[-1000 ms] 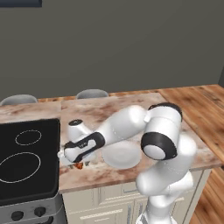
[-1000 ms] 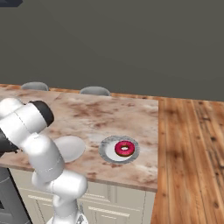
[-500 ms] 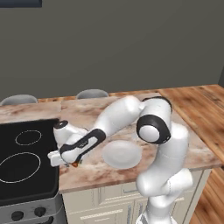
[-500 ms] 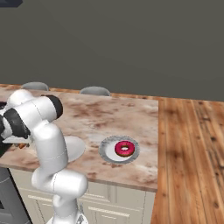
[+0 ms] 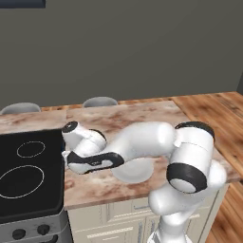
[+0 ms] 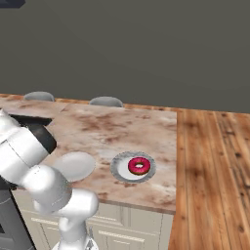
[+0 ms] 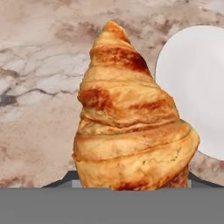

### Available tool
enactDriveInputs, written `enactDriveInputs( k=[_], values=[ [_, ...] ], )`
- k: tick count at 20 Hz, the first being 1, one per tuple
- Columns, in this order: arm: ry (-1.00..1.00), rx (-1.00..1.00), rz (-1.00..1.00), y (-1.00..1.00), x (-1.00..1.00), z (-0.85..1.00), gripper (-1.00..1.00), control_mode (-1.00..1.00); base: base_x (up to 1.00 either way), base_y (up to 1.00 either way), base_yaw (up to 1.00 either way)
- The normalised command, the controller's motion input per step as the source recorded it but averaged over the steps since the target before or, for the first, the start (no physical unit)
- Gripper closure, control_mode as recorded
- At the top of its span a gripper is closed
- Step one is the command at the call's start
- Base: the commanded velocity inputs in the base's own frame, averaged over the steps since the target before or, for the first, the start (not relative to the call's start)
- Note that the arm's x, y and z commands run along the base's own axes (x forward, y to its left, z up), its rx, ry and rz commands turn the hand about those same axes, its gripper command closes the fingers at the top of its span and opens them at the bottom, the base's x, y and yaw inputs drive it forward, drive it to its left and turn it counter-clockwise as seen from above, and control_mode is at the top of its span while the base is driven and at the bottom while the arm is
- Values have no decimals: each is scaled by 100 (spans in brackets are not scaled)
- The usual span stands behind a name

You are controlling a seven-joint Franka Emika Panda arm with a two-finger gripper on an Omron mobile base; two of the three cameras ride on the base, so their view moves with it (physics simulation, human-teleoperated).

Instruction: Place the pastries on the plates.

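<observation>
Marbled brown-and-cream counter [image 6: 122, 127], with a wood-plank floor beyond its right side and a black cooktop [image 5: 26, 175] at its left end. Directly on the stone: plain white plate [image 6: 74, 164], bare, and beside it a greyish scalloped plate [image 6: 119, 168] carrying the pink-frosted donut [image 6: 139, 166]. Both plates sit near the front edge, apart from each other.

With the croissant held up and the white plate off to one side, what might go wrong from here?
1. The croissant fills the hand view, and the fingers barely show beneath it. The grip may be shallow, so it might slip in transit.
2. The white plate sits off to one side, so releasing now would probably drop it on the counter.
</observation>
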Motion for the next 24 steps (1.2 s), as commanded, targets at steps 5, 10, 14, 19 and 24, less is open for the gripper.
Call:
enactDriveInputs(
  k=[5, 10, 14, 19, 24],
  values=[
    [0, 18, -39, -100, -43, 25, 100, -100, 0, 0, 0],
    [-1, 11, -26, -97, -4, 55, 100, -100, 0, 0, 0],
    [6, 14, -16, -71, 7, 18, 100, -100, 0, 0, 0],
    [10, 14, 0, -22, 32, -3, 100, -100, 0, 0, 0],
    [0, 8, 0, -2, 19, -17, 100, -100, 0, 0, 0]
  ],
)
